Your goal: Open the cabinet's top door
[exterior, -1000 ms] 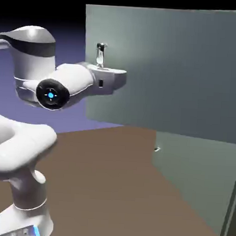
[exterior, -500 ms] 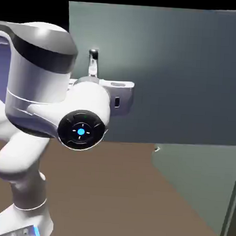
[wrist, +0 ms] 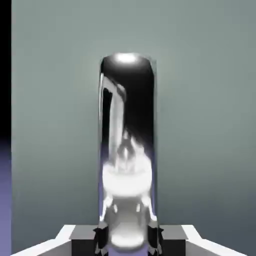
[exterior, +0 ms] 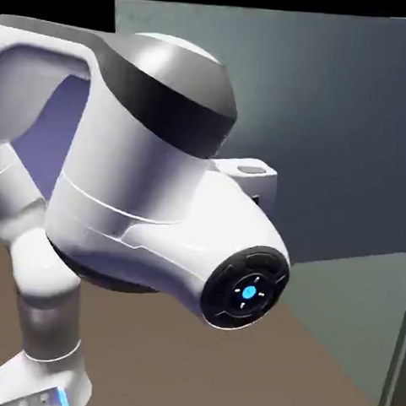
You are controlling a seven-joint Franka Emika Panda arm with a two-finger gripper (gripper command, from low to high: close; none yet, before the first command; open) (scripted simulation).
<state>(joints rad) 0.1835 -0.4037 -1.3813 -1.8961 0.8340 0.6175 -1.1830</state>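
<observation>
The broad flat upper door panel (exterior: pixel 338 122) is grey-green, shading to slate blue. The mirror-bright metal bar handle (wrist: pixel 127 115) shows black and white reflections. The smooth, rounded robot arm (exterior: pixel 132 168) is white with a band that seems dark grey.

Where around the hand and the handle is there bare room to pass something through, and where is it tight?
In the hand view, bare panel of the top door shows on both sides of the handle and beyond its far end. It is crowded at the bottom edge, where the hand closes on the handle.
</observation>
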